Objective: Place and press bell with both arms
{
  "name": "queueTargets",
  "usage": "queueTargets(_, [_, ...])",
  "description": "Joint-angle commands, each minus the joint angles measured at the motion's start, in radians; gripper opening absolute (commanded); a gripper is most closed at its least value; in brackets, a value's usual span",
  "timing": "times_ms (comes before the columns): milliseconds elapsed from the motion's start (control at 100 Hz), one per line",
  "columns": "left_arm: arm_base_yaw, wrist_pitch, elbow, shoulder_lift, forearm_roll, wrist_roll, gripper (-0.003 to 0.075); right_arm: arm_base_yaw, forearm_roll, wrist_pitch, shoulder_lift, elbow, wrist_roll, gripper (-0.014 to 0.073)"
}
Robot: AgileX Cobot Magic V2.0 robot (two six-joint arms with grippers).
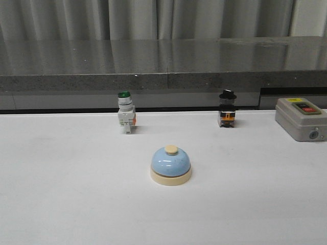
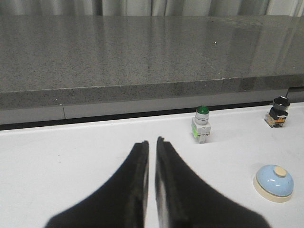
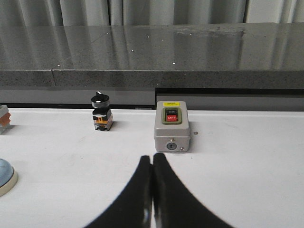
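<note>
Front view, bell: the bell (image 1: 170, 165) sits upright on the white table (image 1: 61, 194), knob (image 1: 171, 149) up; neither arm shows in this view.
Front view, neighbours: a green-capped switch (image 1: 125, 117) and a black-knobbed switch (image 1: 227, 115) stand behind the bell, well apart from it; a grey button box (image 1: 301, 119) is at the far right edge.
Front view, risk: the dome is smooth and rounded, so a pinch on it would likely slip; I judge the cream base the safer grip.
Left wrist view, gripper: the left gripper (image 2: 152, 145) has its fingers drawn almost together, only a thin slit between them, and holds nothing.
Left wrist view, bell: the bell (image 2: 273, 182) lies well off to the gripper's right side, not ahead of the fingertips.
Left wrist view, risk: closed this narrow, the fingers would knock the bell aside instead of straddling it; the green-capped switch (image 2: 202, 123) ahead and to the right could be tipped by a wide sweep.
Right wrist view, gripper: the right gripper (image 3: 152, 161) is pressed closed, empty.
Right wrist view, bell: only an edge of the bell (image 3: 5, 176) shows, well off to the gripper's left.
Right wrist view, risk: the grey button box (image 3: 172, 126) stands just ahead of the fingertips, so a forward reach could strike it; an off-centre press on the knob could skid the bell.
</note>
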Motion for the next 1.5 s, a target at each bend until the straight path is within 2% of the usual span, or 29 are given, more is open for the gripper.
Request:
queueTargets(0, [0.004,-0.069,-0.027,0.008,-0.013,-0.011,-0.0018,-0.004,-0.009,-0.073,-0.008,-0.016,-0.01,-0.0059])
queueTargets(450, [0.004,-0.069,-0.027,0.008,-0.013,-0.011,-0.0018,-0.004,-0.009,-0.073,-0.008,-0.016,-0.01,-0.0059])
queueTargets(630, [0.004,-0.119,-0.015,0.004,0.032,-0.011,-0.0018,-0.004,-0.009,-0.073,-0.008,-0.016,-0.01,-0.0059])
queueTargets(810, [0.019,-0.191,0.062,-0.048,0.142,-0.018,-0.0018,-0.004,-0.009,-0.073,-0.008,-0.016,-0.01,-0.0059])
queueTargets(930, [0.075,-0.242,0.135,-0.117,0.179,-0.09,-0.0018,-0.004,-0.009,-0.073,-0.008,-0.016,-0.01,-0.0059])
queueTargets(1200, [0.171,-0.247,0.302,-0.286,0.193,-0.095,-0.0018,-0.004,-0.009,-0.073,-0.008,-0.016,-0.01,-0.0059])
queueTargets(1290, [0.176,-0.255,0.344,-0.345,0.193,-0.095,-0.0018,-0.004,-0.009,-0.073,-0.008,-0.016,-0.01,-0.0059])
queueTargets(1490, [0.176,-0.354,0.41,-0.341,0.197,-0.103,-0.0018,-0.004,-0.009,-0.073,-0.008,-0.016,-0.01,-0.0059])
